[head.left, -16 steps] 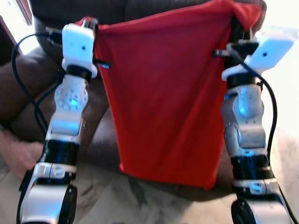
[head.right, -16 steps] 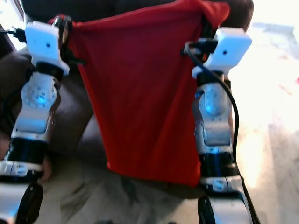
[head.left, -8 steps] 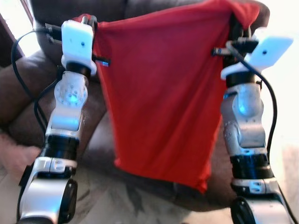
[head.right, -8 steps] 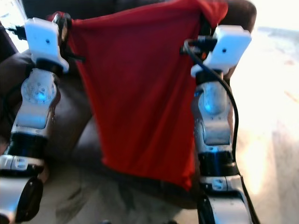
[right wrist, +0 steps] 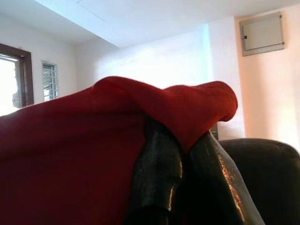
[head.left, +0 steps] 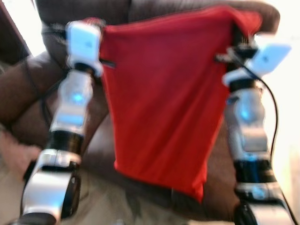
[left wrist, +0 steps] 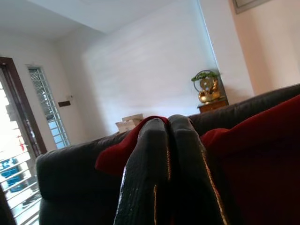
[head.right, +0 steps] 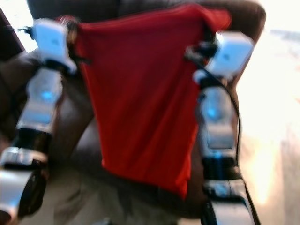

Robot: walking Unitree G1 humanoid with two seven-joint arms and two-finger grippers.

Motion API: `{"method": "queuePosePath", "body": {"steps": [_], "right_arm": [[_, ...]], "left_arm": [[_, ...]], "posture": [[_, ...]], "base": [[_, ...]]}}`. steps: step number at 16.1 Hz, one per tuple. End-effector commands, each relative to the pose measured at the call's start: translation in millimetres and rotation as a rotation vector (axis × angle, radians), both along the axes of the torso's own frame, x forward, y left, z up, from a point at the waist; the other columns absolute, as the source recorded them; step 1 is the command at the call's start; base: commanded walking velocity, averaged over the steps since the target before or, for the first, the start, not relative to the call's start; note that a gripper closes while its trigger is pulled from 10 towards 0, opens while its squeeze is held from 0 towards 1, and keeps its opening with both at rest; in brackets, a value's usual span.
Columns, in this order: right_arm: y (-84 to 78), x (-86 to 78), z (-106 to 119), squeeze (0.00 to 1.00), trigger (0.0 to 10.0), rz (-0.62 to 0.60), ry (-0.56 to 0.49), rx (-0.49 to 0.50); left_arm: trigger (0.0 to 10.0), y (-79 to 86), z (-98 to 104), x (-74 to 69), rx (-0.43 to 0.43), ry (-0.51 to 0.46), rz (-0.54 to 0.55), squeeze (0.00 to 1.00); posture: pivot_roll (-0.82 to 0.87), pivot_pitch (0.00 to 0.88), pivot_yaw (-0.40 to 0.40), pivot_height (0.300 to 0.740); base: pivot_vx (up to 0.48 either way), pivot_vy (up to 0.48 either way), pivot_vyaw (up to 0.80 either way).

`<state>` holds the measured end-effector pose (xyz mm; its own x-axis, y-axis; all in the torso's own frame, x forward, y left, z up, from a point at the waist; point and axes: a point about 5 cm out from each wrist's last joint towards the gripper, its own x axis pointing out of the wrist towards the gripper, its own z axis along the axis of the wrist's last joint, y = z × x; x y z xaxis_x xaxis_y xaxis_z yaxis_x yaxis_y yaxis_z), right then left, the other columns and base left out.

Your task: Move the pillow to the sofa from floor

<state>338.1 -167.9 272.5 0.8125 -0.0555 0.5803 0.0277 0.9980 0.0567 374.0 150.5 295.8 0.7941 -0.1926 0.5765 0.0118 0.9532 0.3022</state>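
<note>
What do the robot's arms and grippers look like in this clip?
Both arms are silver with black joint bands and a blue-lit round joint. Each wrist carries a white boxy camera housing with black cables looping off it. The left gripper and right gripper each have two long, glossy black fingers.

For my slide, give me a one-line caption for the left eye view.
Both grippers, left and right, hold a red pillow up by its top corners before a dark sofa.

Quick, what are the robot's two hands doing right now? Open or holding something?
Left gripper: shut on one top corner of the red pillow.
Right gripper: shut on the pillow's other top corner.
</note>
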Motion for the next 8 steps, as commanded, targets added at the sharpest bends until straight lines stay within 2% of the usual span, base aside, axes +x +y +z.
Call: {"method": "queuePosePath", "body": {"steps": [1, 3, 4, 7, 8], "right_arm": [[-5.5, -5.8, 17.2, 0.0, 10.0, -0.032, -0.085, 0.029], [-7.4, -4.5, 10.0, 0.0, 10.0, -0.045, -0.057, 0.029], [-8.6, -3.3, 3.7, 0.0, 10.0, -0.052, -0.035, 0.032], [-9.6, -1.3, -8.0, 0.0, 10.0, -0.059, 0.009, 0.03], [-11.5, 2.0, -19.7, 0.0, 10.0, -0.074, 0.062, 0.027]], "left_arm": [[10.0, 14.9, 5.0, 3.4, -0.039, -0.006, 0.025, 0.0], [10.0, 14.3, -0.6, 9.0, -0.055, 0.041, -0.005, 0.0], [10.0, 12.3, -9.2, 13.8, -0.055, 0.101, -0.035, 0.0], [10.0, 11.5, -25.3, 20.4, -0.084, 0.196, -0.074, 0.0], [10.0, 11.0, -38.8, 24.5, -0.104, 0.275, -0.102, 0.0]], "posture": [[0.04, 0.028, 0.004, 0.74], [0.04, 0.028, 0.003, 0.74], [0.04, 0.026, 0.003, 0.74], [0.04, 0.024, 0.006, 0.74], [0.04, 0.022, 0.006, 0.74]], "base": [[0.27, 0.0, 0.0], [0.272, 0.0, 0.0], [0.0, 0.0, 0.0], [0.0, 0.0, 0.0], [0.0, 0.0, 0.0]]}}
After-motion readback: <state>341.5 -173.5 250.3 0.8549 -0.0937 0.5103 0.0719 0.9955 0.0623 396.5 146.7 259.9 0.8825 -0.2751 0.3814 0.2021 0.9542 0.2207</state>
